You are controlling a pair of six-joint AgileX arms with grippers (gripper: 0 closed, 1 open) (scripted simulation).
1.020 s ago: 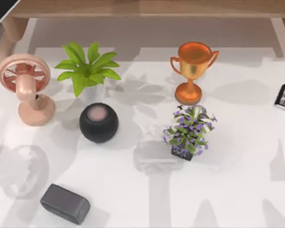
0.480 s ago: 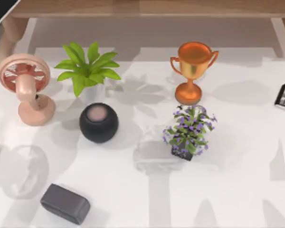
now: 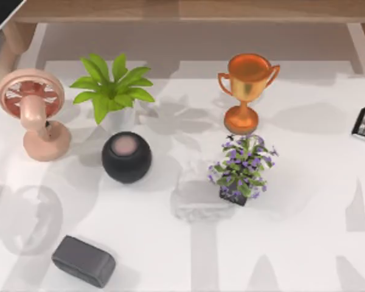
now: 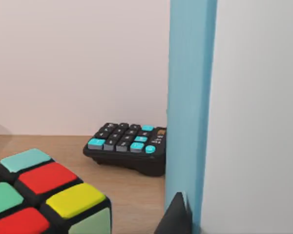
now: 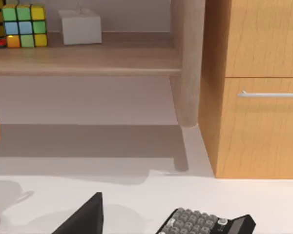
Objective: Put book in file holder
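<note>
Little is changing: only the left-side shadows on the table [image 3: 170, 255] are drifting. Left gripper [image 4: 183, 219] is clamping the book [image 4: 190, 73] upright, aloft, facing the far shelf [image 4: 132, 190], so the carry is likely progressing. Right gripper [image 5: 85, 217]: can't tell.

Glossy orange metallic trophy cup [image 3: 247, 90]; matt black round speaker [image 3: 126, 157]; smooth white tabletop [image 3: 304, 213]; grained light wooden drawer cabinet [image 5: 256, 87].
</note>
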